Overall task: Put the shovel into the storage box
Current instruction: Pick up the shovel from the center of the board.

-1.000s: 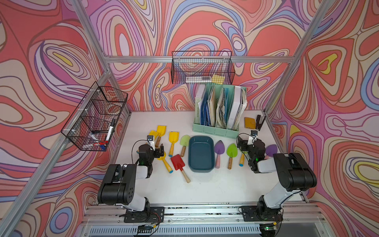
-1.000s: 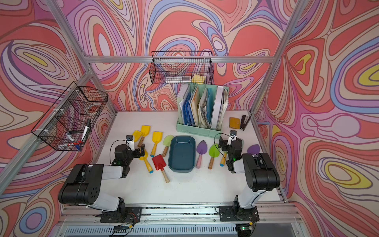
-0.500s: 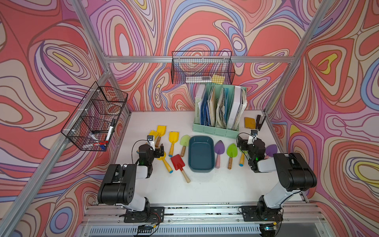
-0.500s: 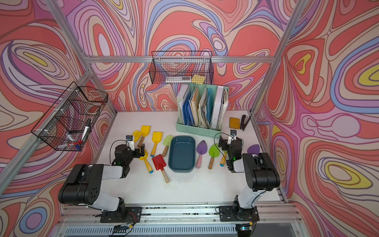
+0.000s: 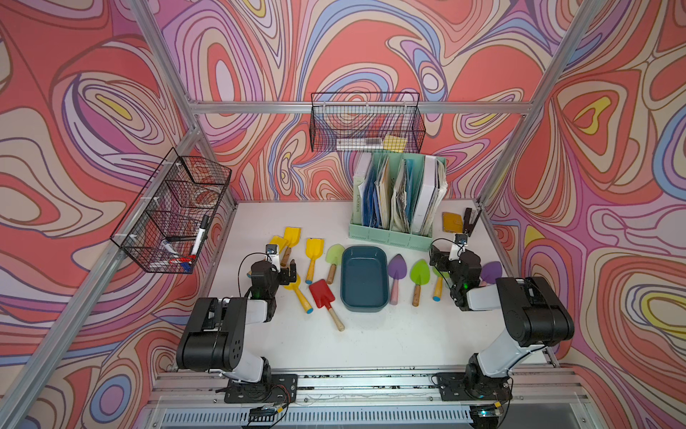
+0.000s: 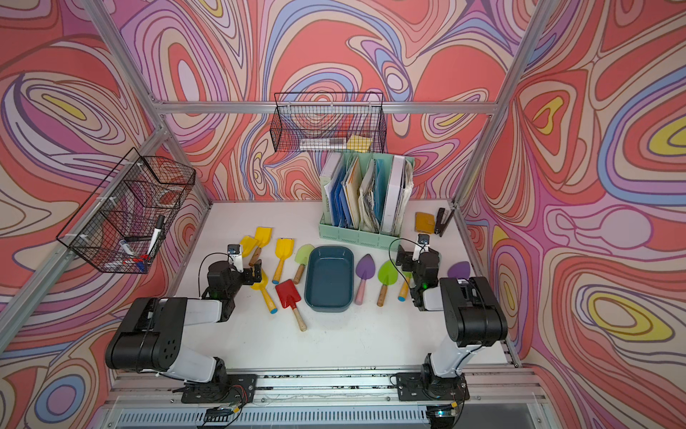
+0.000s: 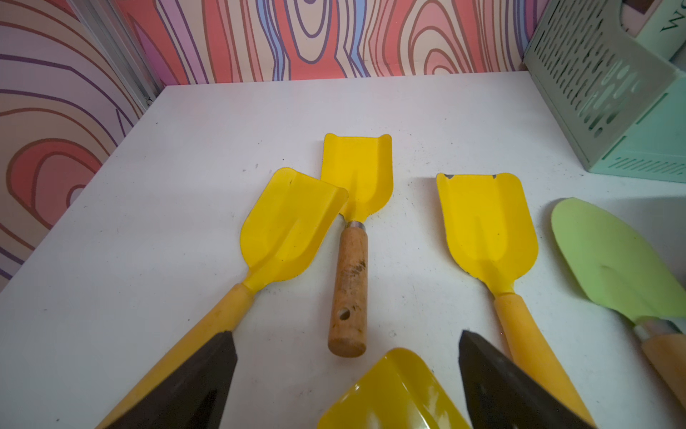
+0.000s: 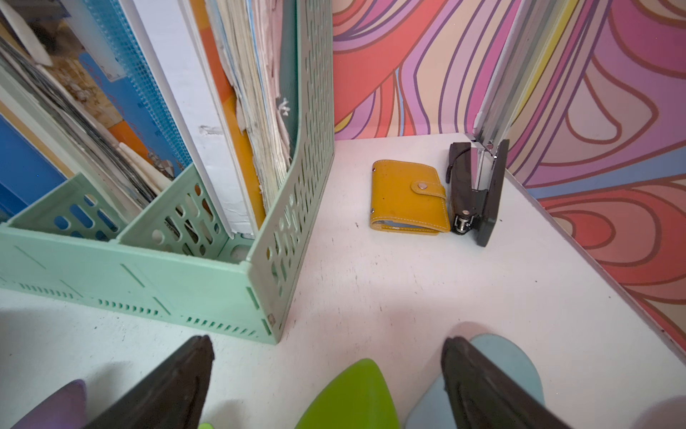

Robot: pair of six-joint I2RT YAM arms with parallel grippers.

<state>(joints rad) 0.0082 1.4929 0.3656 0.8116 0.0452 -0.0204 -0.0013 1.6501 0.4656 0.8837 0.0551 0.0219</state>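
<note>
The storage box (image 5: 364,297) is set near the middle of the white surface (image 5: 371,345), just in front of the mint-green file organiser (image 5: 389,237). Its bare dark teal floor is shown in both top views. Every shovel is laid flat on the surface outside it.

On the robot's left of the box, a red shovel (image 5: 322,293) is placed just beside the box wall, with its wooden handle pointed toward the robot. A pale green shovel (image 5: 334,254) is laid near the box's far left corner. Further left, three yellow shovels are fanned out, among them a wooden-handled yellow shovel (image 7: 350,237). On the right of the box, a purple trowel (image 5: 397,265) and a green trowel (image 5: 419,271) are laid side by side, blades away from the robot.

The left pincer (image 7: 345,334) is held wide open and nothing is gripped. In the left wrist view a fourth yellow blade (image 7: 393,393) is framed between its fingers.

The right pincer (image 8: 326,341) is likewise spread open and nothing is gripped. A bright green blade (image 8: 349,397) is seen between its fingers. Whether that blade is touched cannot be told.

A mustard wallet (image 8: 408,197) and a black stapler (image 8: 475,193) are placed side by side in the far right corner.
</note>
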